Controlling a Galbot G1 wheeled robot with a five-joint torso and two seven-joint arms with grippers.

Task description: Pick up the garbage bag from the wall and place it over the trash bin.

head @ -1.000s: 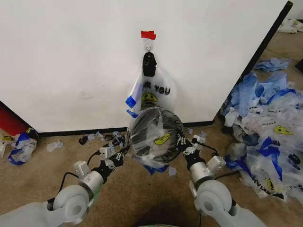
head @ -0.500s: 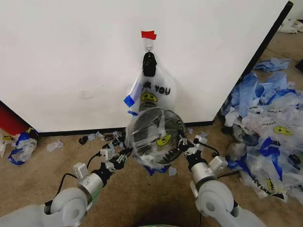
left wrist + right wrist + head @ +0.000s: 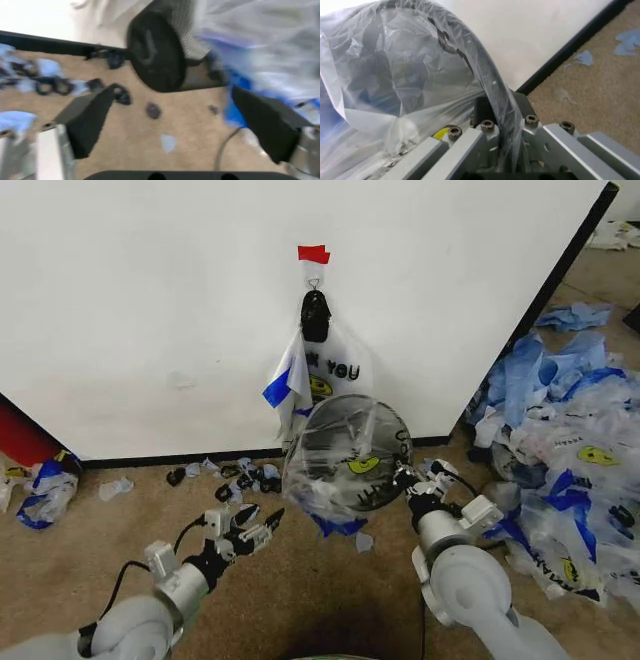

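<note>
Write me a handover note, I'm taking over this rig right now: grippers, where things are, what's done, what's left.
Left gripper: open, empty, low over the carpet, apart from the trash bin.
Right gripper: shut on the bin's rim, holding the bin tilted, mouth toward the camera.
Garbage bag: already stretched over the bin, loose folds hanging below.
Another bag hangs from the wall hook.
Left: set the bin upright, release.

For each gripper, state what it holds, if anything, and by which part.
Right gripper: clamps the bag-covered rim of the trash bin. Left gripper: open, holding nothing.
</note>
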